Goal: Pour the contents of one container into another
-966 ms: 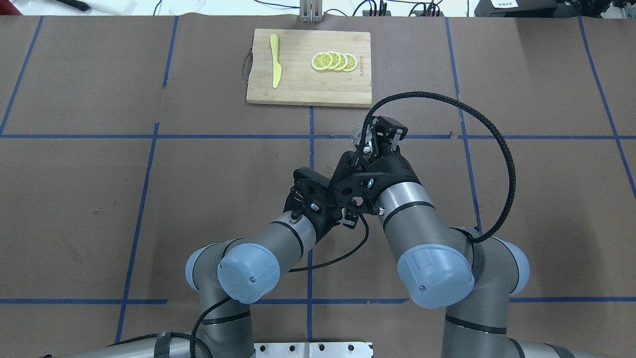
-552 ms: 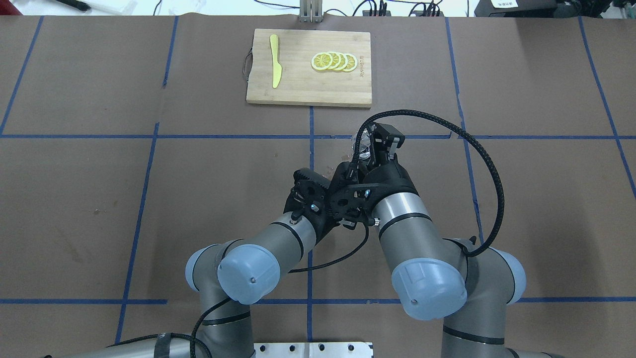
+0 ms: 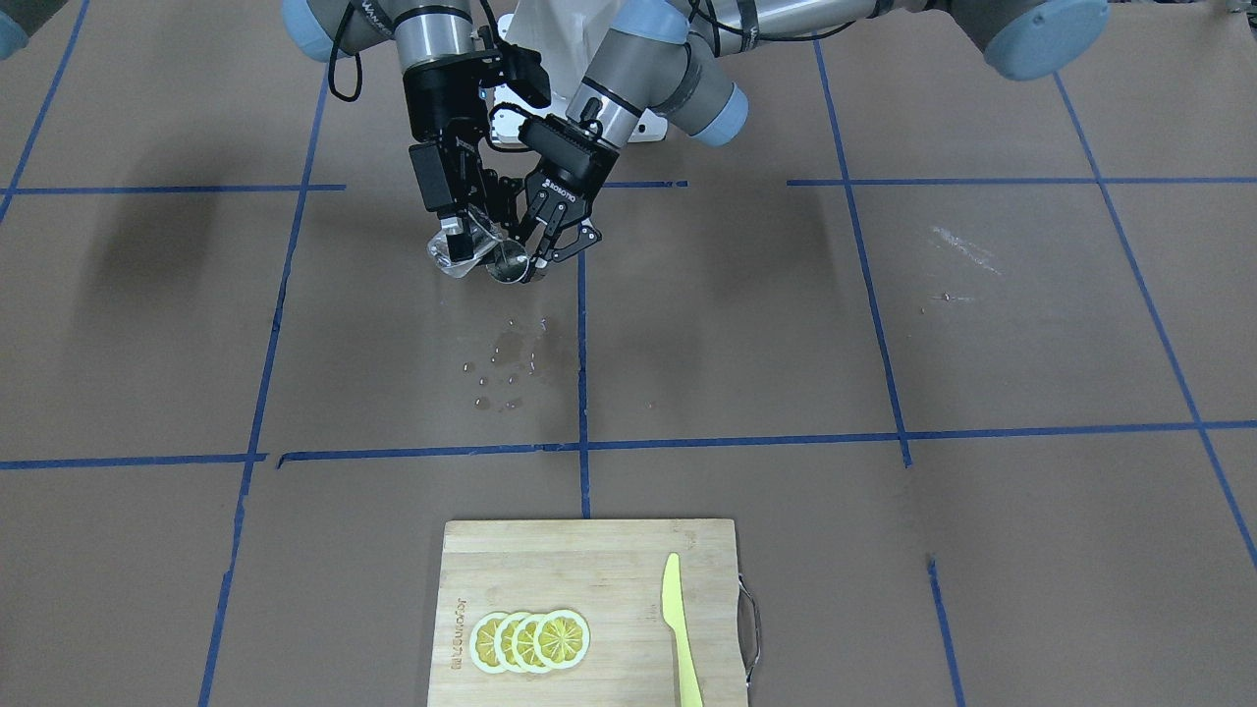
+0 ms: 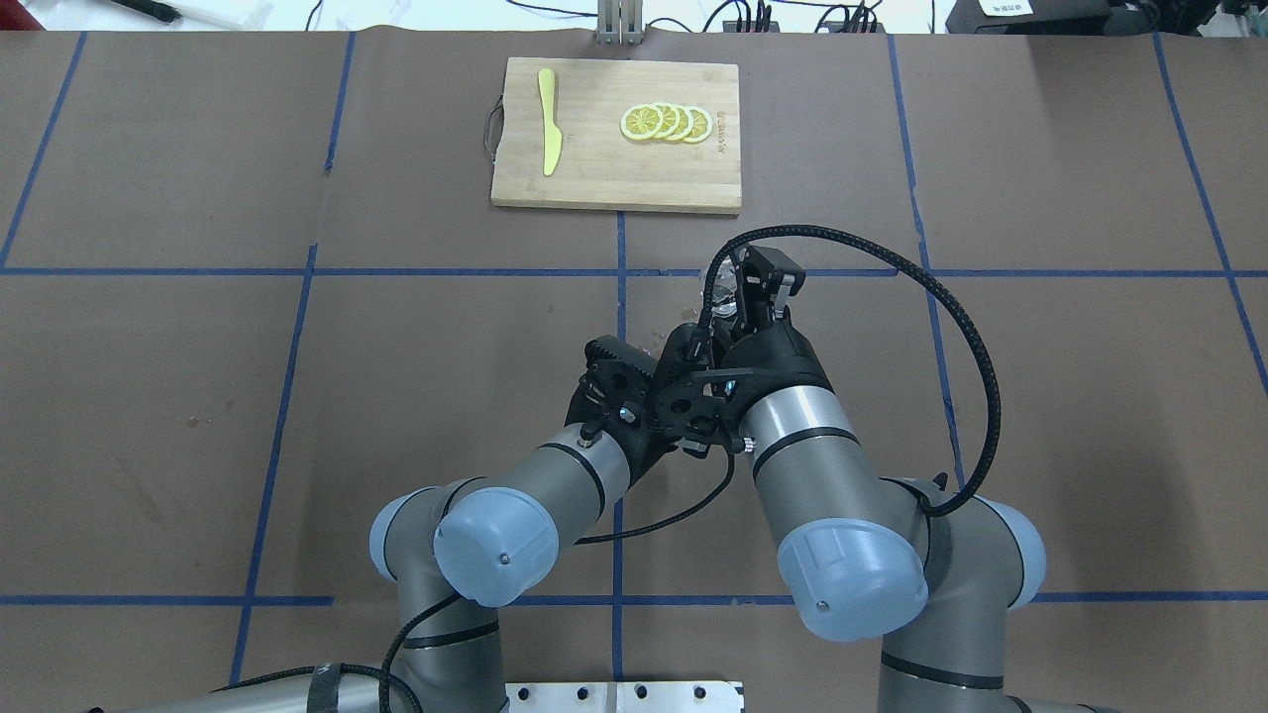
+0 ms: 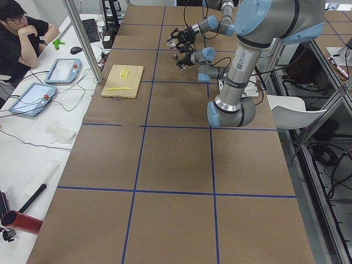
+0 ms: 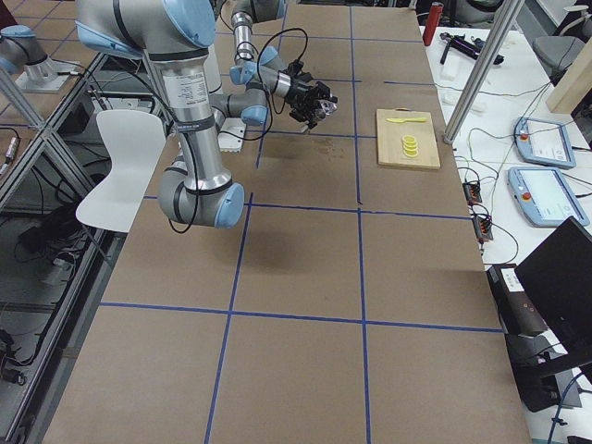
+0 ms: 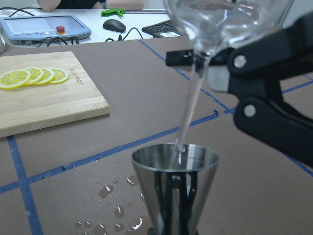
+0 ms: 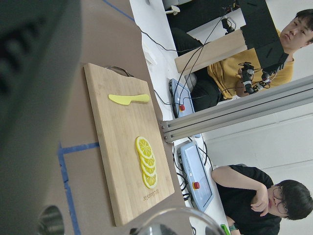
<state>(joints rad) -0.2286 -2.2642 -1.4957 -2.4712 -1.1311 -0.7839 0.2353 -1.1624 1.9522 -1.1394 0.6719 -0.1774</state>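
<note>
In the left wrist view the clear glass cup (image 7: 220, 19) is tilted above the grey metal jigger (image 7: 175, 191), and a thin stream of clear liquid falls from its lip into the jigger's upper cone. In the front-facing view my right gripper (image 3: 460, 245) is shut on the glass cup (image 3: 452, 260). Just beside it, my left gripper (image 3: 525, 257) is shut on the jigger (image 3: 511, 266), held upright above the table. From overhead the glass cup (image 4: 720, 283) shows beyond the right wrist, while the jigger is hidden under the arms.
Water drops (image 3: 506, 368) lie on the brown paper below the pour. A wooden cutting board (image 4: 614, 173) at the far middle carries lemon slices (image 4: 666, 122) and a yellow knife (image 4: 548, 134). People sit at the desk (image 5: 33, 104) beyond the table.
The right wrist has shifted slightly left and towards the robot's base with the glass cup in it, and its cable loop has dropped lower. The left arm has stayed still.
</note>
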